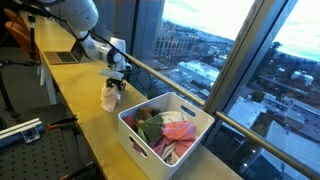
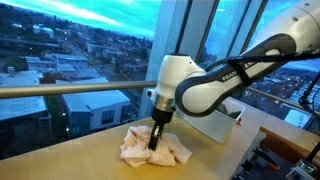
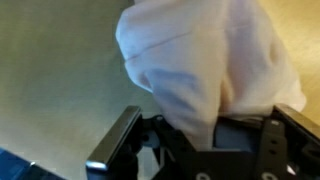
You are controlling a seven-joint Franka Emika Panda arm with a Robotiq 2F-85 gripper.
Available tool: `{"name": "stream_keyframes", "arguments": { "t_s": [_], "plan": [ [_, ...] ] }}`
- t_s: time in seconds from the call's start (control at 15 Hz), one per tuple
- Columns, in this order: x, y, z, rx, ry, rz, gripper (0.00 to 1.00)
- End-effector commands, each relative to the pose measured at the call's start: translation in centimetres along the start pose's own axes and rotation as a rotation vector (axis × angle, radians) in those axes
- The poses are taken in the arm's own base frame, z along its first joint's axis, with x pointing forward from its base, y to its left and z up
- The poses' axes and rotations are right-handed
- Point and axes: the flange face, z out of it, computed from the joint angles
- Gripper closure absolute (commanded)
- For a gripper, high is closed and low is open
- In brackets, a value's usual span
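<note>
A crumpled cream-white cloth [image 2: 150,152] lies on the wooden counter [image 2: 80,160] beside the window. My gripper [image 2: 156,141] comes down onto it from above and is shut on a fold of it. In an exterior view the cloth [image 1: 110,98] bunches up under the gripper [image 1: 116,82], its lower part resting on the counter. In the wrist view the cloth [image 3: 210,60] fills the upper middle, and its lower edge is pinched between the dark fingers [image 3: 115,145] of the gripper [image 3: 200,135].
A white basket [image 1: 195,112] with several coloured clothes stands on the counter just beyond the cloth. A railing [image 1: 170,78] and tall window panes run along the counter's far side. A laptop [image 1: 66,57] sits farther back.
</note>
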Motion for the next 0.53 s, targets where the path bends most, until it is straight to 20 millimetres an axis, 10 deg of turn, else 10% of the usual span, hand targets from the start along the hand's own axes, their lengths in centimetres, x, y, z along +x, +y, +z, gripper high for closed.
{"name": "stream_keyframes", "arguments": {
  "t_s": [0.0,0.47],
  "plan": [
    [-2.9,6.6,-6.5,-0.101,0.089,0.121,1.0],
    [-9.0,16.9,-21.4,-0.302,0.233,0.308,1.0]
  ]
}}
